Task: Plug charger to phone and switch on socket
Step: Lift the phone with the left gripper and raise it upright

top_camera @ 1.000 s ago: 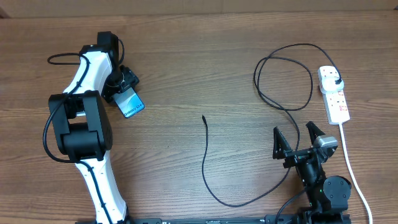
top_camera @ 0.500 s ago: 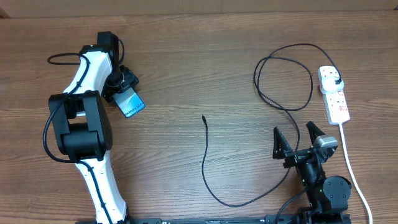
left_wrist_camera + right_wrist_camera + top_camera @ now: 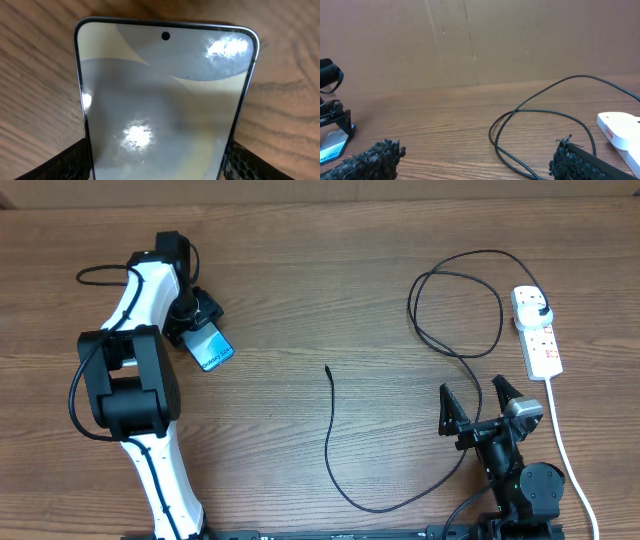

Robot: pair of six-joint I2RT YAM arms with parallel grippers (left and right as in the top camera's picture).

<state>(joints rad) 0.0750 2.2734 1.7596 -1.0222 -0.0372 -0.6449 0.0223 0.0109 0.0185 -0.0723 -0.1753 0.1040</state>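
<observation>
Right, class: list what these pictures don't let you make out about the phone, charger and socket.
Phone: charging port, cut off by the bottom edge, left wrist view.
Socket: switch positions too small overhead; cut off by the right edge in the right wrist view.
Charger tip: connector type too small overhead.

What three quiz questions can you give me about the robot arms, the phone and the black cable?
1. True or false: the left gripper is shut on the slim blue-screened phone.
2. The connector tip of the thin black charger cable is: A) plugged into the phone; B) loose on the brown wooden table; C) hanging off the table's edge.
3. Fill in: the right gripper has its jaws standing ____.
Key: 1 true; 2 B; 3 open.
</observation>
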